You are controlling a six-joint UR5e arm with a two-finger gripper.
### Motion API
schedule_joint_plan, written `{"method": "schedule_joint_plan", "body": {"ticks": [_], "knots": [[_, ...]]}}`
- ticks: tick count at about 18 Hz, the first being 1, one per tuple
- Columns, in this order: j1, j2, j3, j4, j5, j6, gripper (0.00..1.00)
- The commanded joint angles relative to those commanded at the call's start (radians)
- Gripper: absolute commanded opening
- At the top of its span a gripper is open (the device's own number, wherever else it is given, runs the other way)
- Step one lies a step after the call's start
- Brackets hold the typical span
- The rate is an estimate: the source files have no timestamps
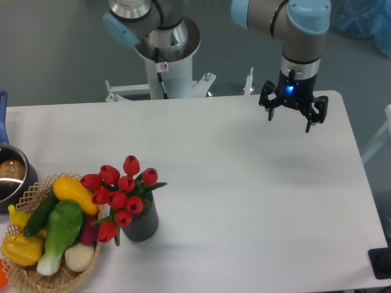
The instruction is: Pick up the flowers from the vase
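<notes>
- Pot (11,174) of steel sits at the far left edge of the table (244,183), only partly in view, with a blue handle (3,116) rising above it.
- Just right of the pot, touching or nearly so, lies a woven wicker basket (36,278) filled with toy vegetables (55,229): yellow, green and whitish pieces piled together.
- Against the basket's right side stands the vase (142,224), a short dark grey ribbed cylinder, upright on the white tabletop.
- Red tulip flowers (120,192) are in the vase, their buds spreading wider than its mouth and leaning partly over the basket's rim; green leaves show among them.
- White tabletop stretches bare-surfaced from the vase toward the right.
- Well apart from the flowers, above the table's far right corner, hangs the gripper (292,116), pointing down with its two black fingers spread apart and nothing between them; a blue light glows on its body.
- Behind the table stands the arm's pale base column (168,67).
</notes>
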Motion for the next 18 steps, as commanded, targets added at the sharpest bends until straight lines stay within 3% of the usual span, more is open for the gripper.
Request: {"method": "schedule_joint_plan", "body": {"ticks": [5,9,14,18], "knots": [[-0.017,0.006,0.009,0.005,-0.029,0.000,1.00],[-0.015,0.012,-0.034,0.061,-0.210,-0.021,1.00],[-0.040,0.018,-0.061,0.063,-0.253,-0.063,1.00],[-0.080,0.018,-0.071,0.060,-0.365,-0.090,1.00]]}}
